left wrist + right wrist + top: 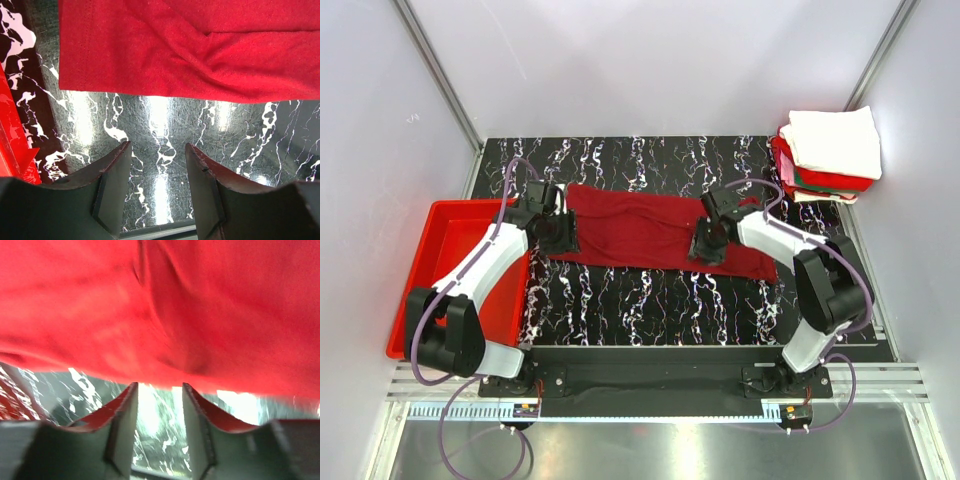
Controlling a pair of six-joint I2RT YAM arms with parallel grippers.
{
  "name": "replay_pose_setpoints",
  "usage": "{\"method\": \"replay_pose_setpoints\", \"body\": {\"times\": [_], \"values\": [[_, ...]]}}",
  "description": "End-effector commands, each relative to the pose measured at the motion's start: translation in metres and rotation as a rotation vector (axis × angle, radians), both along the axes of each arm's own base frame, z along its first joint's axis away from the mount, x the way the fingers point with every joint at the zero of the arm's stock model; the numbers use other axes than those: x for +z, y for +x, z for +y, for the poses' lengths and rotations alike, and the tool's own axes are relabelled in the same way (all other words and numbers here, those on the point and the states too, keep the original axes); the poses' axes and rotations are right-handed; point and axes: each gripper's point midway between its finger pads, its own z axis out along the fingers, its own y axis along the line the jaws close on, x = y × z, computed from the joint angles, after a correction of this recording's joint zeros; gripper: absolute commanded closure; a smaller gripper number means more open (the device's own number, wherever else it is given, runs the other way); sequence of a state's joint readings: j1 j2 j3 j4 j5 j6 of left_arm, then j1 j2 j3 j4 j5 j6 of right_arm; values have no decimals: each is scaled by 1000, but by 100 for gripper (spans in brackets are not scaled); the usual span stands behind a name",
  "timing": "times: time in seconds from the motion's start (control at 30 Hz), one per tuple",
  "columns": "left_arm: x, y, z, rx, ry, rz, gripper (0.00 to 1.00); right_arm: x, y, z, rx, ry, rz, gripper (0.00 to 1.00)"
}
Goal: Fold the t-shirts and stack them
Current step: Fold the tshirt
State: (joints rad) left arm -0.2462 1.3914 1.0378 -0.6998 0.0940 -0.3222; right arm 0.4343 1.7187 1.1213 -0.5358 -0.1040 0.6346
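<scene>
A dark maroon-red t-shirt [640, 228] lies as a long folded strip across the middle of the black marbled table. My left gripper [558, 240] is open and empty at the strip's left end, just short of its near edge; the left wrist view shows the shirt [200, 45] beyond the fingertips [122, 150]. My right gripper [706, 250] is open and empty at the near edge toward the strip's right end; the shirt [165, 305] fills the right wrist view, its edge right at the fingertips [131, 390]. A stack of folded shirts [828, 150], white on top, sits at the far right corner.
A rigid red plastic tray [445, 265] lies at the table's left side under the left arm; its edge shows in the left wrist view [12, 145]. Bare marbled table [650, 305] lies between the shirt and the arm bases. Cell walls surround the table.
</scene>
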Motion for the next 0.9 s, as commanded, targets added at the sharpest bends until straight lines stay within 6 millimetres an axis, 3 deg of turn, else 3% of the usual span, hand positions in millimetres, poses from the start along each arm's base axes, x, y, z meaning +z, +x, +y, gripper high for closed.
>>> {"method": "replay_pose_setpoints", "body": {"times": [0.0, 0.17, 0.23, 0.33, 0.43, 0.5, 0.53, 0.57, 0.6, 0.63, 0.67, 0.7, 0.73, 0.83, 0.87], "values": [[13, 8, -2, -16, -30, -60, 48, 23, -14, -1, -57, -6, -34, 50], [12, 12, 4, 10, -8, -65, 48, 50, -26, -20, -68, -56, -96, 50], [13, 17, 5, 20, 3, -69, 48, 62, -25, -30, -81, -89, -143, 45], [17, 29, -2, 32, -13, -55, 48, 63, -16, -50, -118, -173, -167, 40], [22, 50, -21, 23, -2, -37, 47, 52, -9, -68, -151, -197, -110, 38], [25, 75, -44, -12, 5, -36, 47, 41, -5, -73, -178, -175, -76, 37], [9, 88, -48, -7, 39, 3, 47, 38, -2, -77, -200, -153, -67, 37], [24, 106, -59, -14, 32, -30, 47, 31, -2, -79, -211, -155, -46, 37], [24, 120, -63, -14, 31, -33, 47, 24, -5, -81, -222, -160, -24, 36], [-5, 131, -68, -18, 54, 26, 47, 19, -7, -79, -222, -152, -8, 35], [-14, 136, -69, -23, 64, 63, 47, 14, -8, -80, -228, -152, 8, 34], [4, 162, -78, -29, 50, 9, 47, 3, -12, -80, -238, -155, 40, 34], [-37, 160, -77, -35, 94, 118, 47, 0, -10, -76, -235, -138, 48, 34], [-71, 177, -81, -48, 125, 176, 47, -17, -6, -74, -225, -145, 90, 33], [-81, 172, -80, -51, 134, 212, 47, -21, -3, -73, -222, -146, 97, 32]]}}
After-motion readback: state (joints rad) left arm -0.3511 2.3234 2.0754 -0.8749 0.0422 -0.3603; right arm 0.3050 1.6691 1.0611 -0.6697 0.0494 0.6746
